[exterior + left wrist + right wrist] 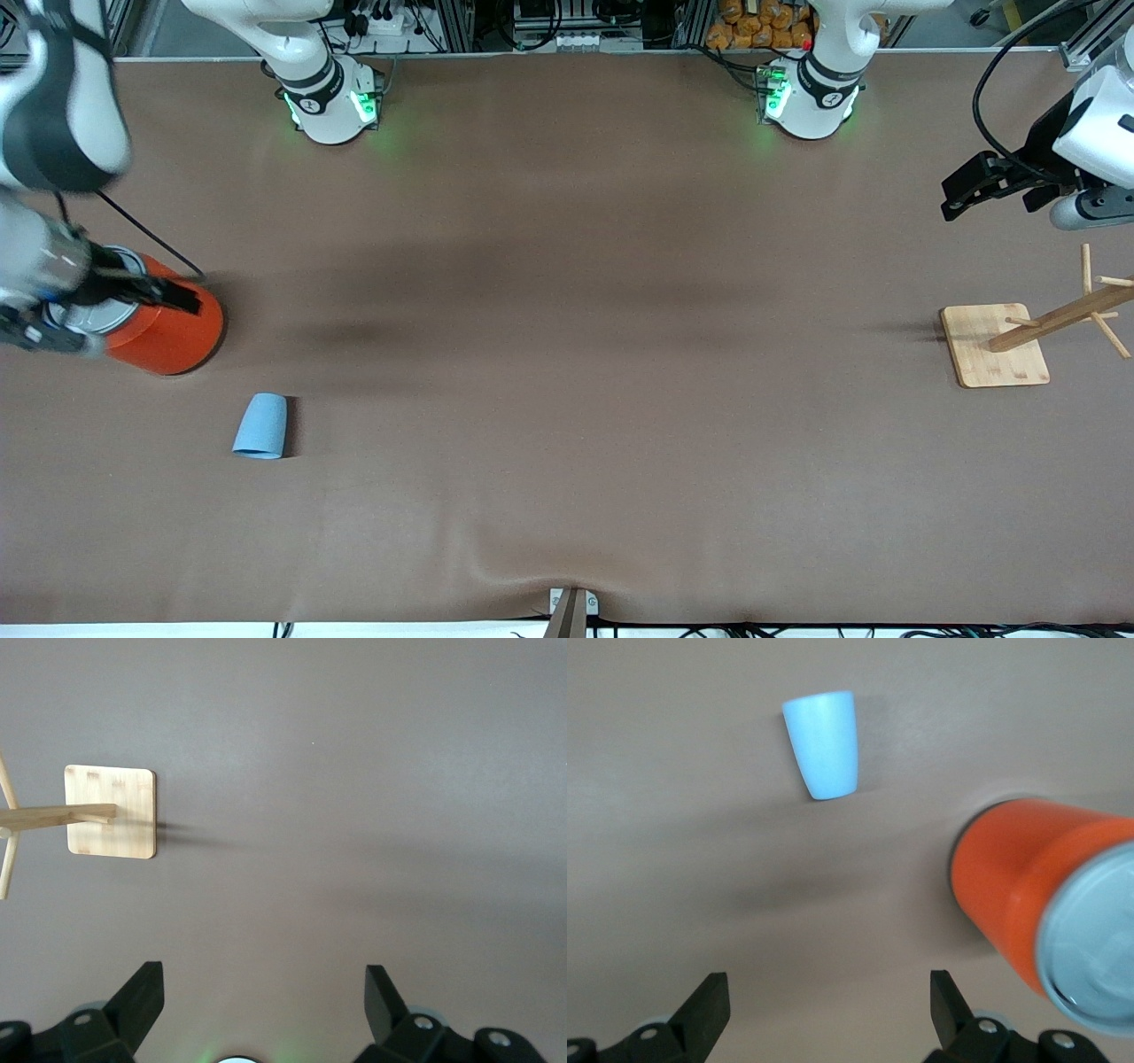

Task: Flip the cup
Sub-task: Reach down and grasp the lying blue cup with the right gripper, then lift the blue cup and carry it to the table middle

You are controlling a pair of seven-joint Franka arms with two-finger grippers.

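Cup (pixel 260 426) down on its side, lower left of the front view.
Right gripper (pixel 828 1014) over the orange can (pixel 168 328), left gripper (pixel 264 1005) upper right; both jaws apart, empty.

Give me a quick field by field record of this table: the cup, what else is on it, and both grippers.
cup: light blue, on its side, nearer the front camera than the orange can
orange can: upright, right arm's end of the table
wooden rack: left arm's end
right gripper: open, empty, over the can
left gripper: open, empty, above the table near the rack
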